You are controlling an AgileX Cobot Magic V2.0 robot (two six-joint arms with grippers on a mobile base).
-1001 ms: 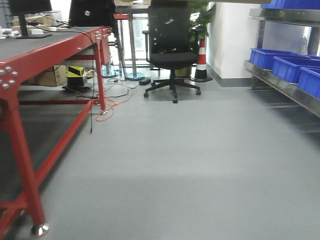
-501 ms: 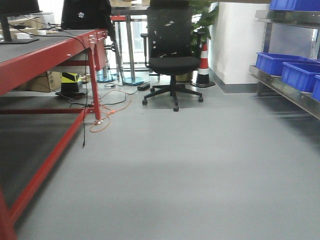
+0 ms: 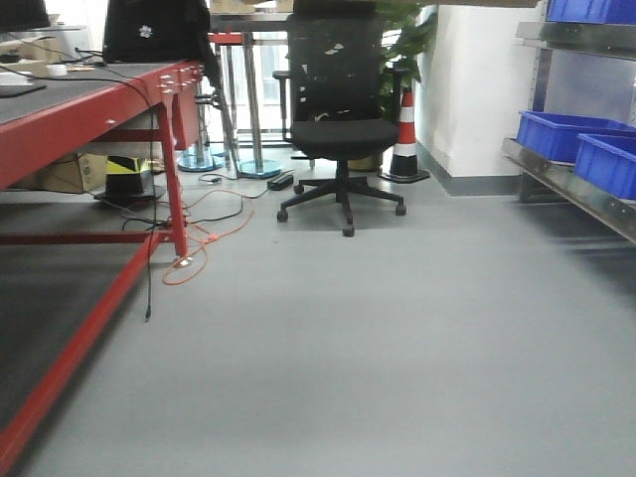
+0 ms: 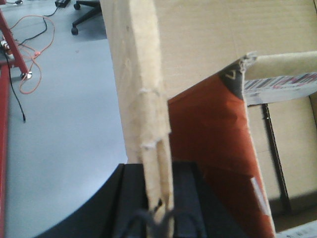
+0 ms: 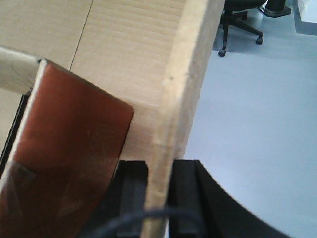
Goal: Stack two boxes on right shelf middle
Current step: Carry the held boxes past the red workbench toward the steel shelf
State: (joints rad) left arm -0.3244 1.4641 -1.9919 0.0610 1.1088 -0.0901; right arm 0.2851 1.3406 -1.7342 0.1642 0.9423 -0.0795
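Note:
I carry an open cardboard box between both arms. In the left wrist view my left gripper (image 4: 157, 198) is shut on the box's left wall (image 4: 141, 74); a red-brown packet (image 4: 213, 134) lies inside. In the right wrist view my right gripper (image 5: 159, 198) is shut on the box's right wall (image 5: 181, 94), with the same red-brown packet (image 5: 69, 163) inside. The right shelf (image 3: 571, 184) shows at the right edge of the front view, holding blue bins (image 3: 571, 134). The grippers don't show in the front view, only a strip of the box at its top edge.
A red-framed workbench (image 3: 89, 109) runs along the left, with orange and black cables (image 3: 194, 243) on the floor by its leg. A black office chair (image 3: 341, 129) stands ahead, a striped traffic cone (image 3: 404, 134) beside it near the white wall. Grey floor lies between bench and shelf.
The view has advanced forward: the workbench and shelf slide outward to the frame edges, and the chair and cone appear closer and larger. Fewer blue bins remain in view.

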